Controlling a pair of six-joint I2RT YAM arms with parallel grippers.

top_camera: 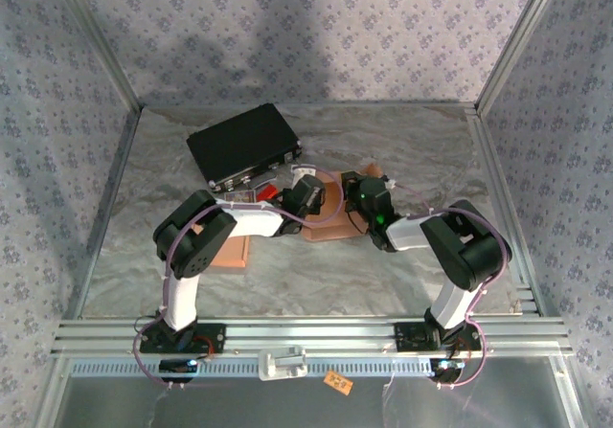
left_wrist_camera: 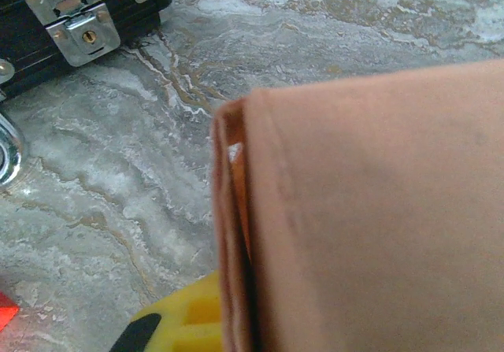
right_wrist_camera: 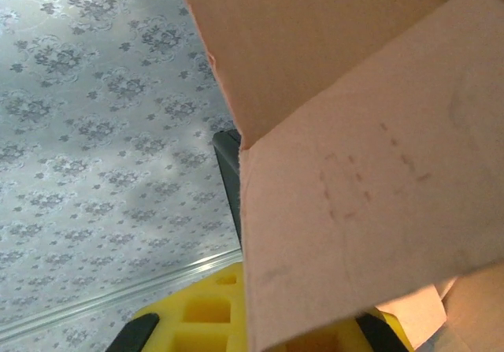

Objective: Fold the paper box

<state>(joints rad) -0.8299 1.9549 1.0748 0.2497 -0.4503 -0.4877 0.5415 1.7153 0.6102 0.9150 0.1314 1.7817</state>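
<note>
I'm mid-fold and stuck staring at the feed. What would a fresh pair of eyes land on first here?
First, the two arms meeting at the centre, with the left pincer and right pincer set against the tan paper box from either side. Next, the black case with metal latches, lying behind them to the left. In the wrist views the cardboard sits so close that I cannot tell how the jaws stand.

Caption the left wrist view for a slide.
Tan cardboard box beside a yellow finger; black latched case on marbled table.
</note>
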